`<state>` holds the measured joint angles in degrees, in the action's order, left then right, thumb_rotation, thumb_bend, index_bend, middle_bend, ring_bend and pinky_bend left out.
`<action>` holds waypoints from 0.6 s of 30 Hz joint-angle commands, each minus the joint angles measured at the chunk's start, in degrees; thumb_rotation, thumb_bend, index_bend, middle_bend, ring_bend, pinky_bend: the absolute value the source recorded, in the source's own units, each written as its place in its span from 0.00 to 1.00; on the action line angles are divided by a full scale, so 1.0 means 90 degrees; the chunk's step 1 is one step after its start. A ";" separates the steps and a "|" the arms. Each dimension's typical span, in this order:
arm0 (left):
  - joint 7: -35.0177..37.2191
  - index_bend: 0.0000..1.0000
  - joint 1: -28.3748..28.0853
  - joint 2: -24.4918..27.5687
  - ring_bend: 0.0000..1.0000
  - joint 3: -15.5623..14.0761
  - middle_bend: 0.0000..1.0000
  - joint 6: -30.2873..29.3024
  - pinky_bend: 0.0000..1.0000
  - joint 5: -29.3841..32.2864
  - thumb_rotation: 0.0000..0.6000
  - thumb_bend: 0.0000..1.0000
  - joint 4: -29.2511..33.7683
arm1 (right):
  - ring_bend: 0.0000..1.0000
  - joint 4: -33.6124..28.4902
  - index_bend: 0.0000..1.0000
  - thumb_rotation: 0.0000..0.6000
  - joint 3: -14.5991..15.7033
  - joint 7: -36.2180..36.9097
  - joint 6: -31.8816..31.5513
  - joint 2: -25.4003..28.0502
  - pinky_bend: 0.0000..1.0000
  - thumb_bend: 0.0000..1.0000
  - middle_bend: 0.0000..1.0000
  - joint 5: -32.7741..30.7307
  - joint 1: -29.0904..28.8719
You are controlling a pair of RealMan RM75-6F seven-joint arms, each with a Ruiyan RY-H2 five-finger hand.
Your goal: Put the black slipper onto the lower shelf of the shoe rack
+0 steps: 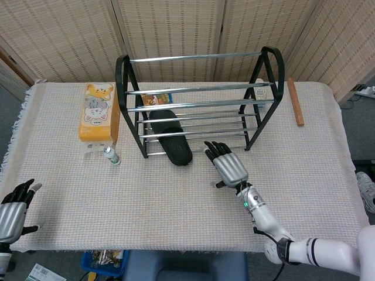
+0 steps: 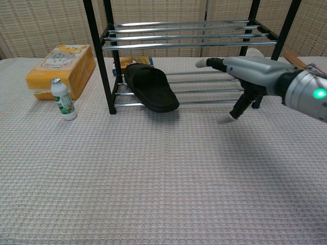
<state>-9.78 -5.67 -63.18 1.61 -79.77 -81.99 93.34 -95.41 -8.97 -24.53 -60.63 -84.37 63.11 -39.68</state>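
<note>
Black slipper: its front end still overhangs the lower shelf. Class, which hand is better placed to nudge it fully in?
The right hand: it hovers open beside the black slipper at the shoe rack. The left hand sits at the table's near-left edge, far away.

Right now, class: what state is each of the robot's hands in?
Left hand: open, holding nothing.
Right hand: open, fingers spread, clear of the black slipper.
</note>
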 commanded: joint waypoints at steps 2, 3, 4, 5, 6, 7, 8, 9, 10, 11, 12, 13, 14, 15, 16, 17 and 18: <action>-0.0125 0.16 -0.0080 -0.0002 0.11 0.0024 0.08 0.0041 0.25 -0.0042 1.00 0.18 0.0122 | 0.00 -0.0633 0.00 1.00 0.0592 0.0250 -0.0689 0.0806 0.06 0.03 0.00 0.0582 0.0747; -0.0166 0.16 -0.0098 0.0000 0.11 0.0026 0.08 0.0043 0.25 -0.0061 1.00 0.18 0.0155 | 0.00 -0.0685 0.00 1.00 0.0712 0.0371 -0.0887 0.0981 0.06 0.04 0.00 0.0749 0.0937; -0.0220 0.16 -0.0113 -0.0003 0.11 0.0033 0.08 0.0041 0.25 -0.0062 1.00 0.17 0.0189 | 0.00 -0.0713 0.00 1.00 0.0855 0.0521 -0.1152 0.1172 0.06 0.04 0.01 0.0951 0.1172; -0.0257 0.16 -0.0119 -0.0007 0.11 0.0041 0.08 0.0037 0.25 -0.0052 1.00 0.17 0.0214 | 0.00 -0.0718 0.00 1.00 0.0950 0.0642 -0.1315 0.1292 0.06 0.04 0.01 0.1099 0.1323; -0.0287 0.16 -0.0128 -0.0025 0.11 0.0061 0.08 0.0011 0.25 -0.0048 1.00 0.17 0.0239 | 0.00 -0.0710 0.00 1.00 0.1058 0.0812 -0.1517 0.1437 0.06 0.04 0.01 0.1267 0.1514; -0.0300 0.16 -0.0131 -0.0051 0.11 0.0083 0.09 -0.0027 0.25 -0.0052 1.00 0.18 0.0248 | 0.00 -0.0694 0.00 1.00 0.1127 0.0936 -0.1669 0.1531 0.06 0.04 0.01 0.1379 0.1653; -0.0314 0.16 -0.0133 -0.0080 0.11 0.0103 0.09 -0.0070 0.25 -0.0063 1.00 0.18 0.0253 | 0.00 -0.0673 0.00 1.00 0.1195 0.1053 -0.1812 0.1621 0.06 0.04 0.02 0.1482 0.1789; -0.0343 0.16 -0.0132 -0.0114 0.11 0.0121 0.08 -0.0129 0.25 -0.0088 1.00 0.18 0.0264 | 0.00 -0.0648 0.00 1.00 0.1272 0.1207 -0.2003 0.1731 0.06 0.04 0.02 0.1608 0.1964; -0.0372 0.16 -0.0132 -0.0135 0.11 0.0134 0.08 -0.0173 0.25 -0.0110 1.00 0.18 0.0278 | 0.00 -0.0623 0.00 1.00 0.1315 0.1327 -0.2152 0.1797 0.06 0.04 0.02 0.1691 0.2094; -0.0409 0.16 -0.0132 -0.0153 0.11 0.0146 0.08 -0.0214 0.25 -0.0128 1.00 0.18 0.0296 | 0.00 -0.0596 0.00 1.00 0.1357 0.1445 -0.2293 0.1858 0.06 0.04 0.02 0.1769 0.2221; -0.0455 0.16 -0.0132 -0.0170 0.11 0.0158 0.08 -0.0254 0.25 -0.0140 1.00 0.18 0.0320 | 0.00 -0.0564 0.00 1.00 0.1402 0.1569 -0.2413 0.1918 0.06 0.04 0.02 0.1849 0.2337; -0.0526 0.16 -0.0129 -0.0188 0.11 0.0178 0.08 -0.0307 0.25 -0.0145 1.00 0.18 0.0362 | 0.00 -0.0518 0.00 1.00 0.1456 0.1741 -0.2553 0.1996 0.06 0.04 0.03 0.1956 0.2479; -0.0581 0.16 -0.0125 -0.0203 0.11 0.0195 0.08 -0.0349 0.25 -0.0141 1.00 0.18 0.0398 | 0.00 -0.0482 0.00 1.00 0.1488 0.1862 -0.2649 0.2049 0.06 0.04 0.03 0.2029 0.2576; -0.0666 0.16 -0.0113 -0.0226 0.11 0.0221 0.08 -0.0408 0.25 -0.0119 1.00 0.18 0.0454 | 0.00 -0.0436 0.00 1.00 0.1538 0.2010 -0.2746 0.2120 0.06 0.04 0.03 0.2133 0.2688; -0.0739 0.16 -0.0100 -0.0247 0.11 0.0240 0.08 -0.0454 0.25 -0.0091 1.00 0.18 0.0499 | 0.00 -0.0400 0.00 1.00 0.1580 0.2123 -0.2799 0.2173 0.06 0.04 0.03 0.2220 0.2760; -0.0820 0.16 -0.0085 -0.0270 0.11 0.0261 0.08 -0.0498 0.25 -0.0049 1.00 0.18 0.0543 | 0.00 -0.0360 0.00 1.00 0.1614 0.2229 -0.2850 0.2218 0.06 0.04 0.03 0.2301 0.2827; -0.0935 0.16 -0.0067 -0.0301 0.11 0.0285 0.08 -0.0545 0.25 0.0012 1.00 0.18 0.0592 | 0.00 -0.0308 0.00 1.00 0.1645 0.2344 -0.2914 0.2260 0.06 0.04 0.03 0.2392 0.2908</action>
<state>-16.96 -6.56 -65.41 3.75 -83.90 -82.59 97.89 -99.21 4.80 -5.33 -85.75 -65.27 82.92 -15.15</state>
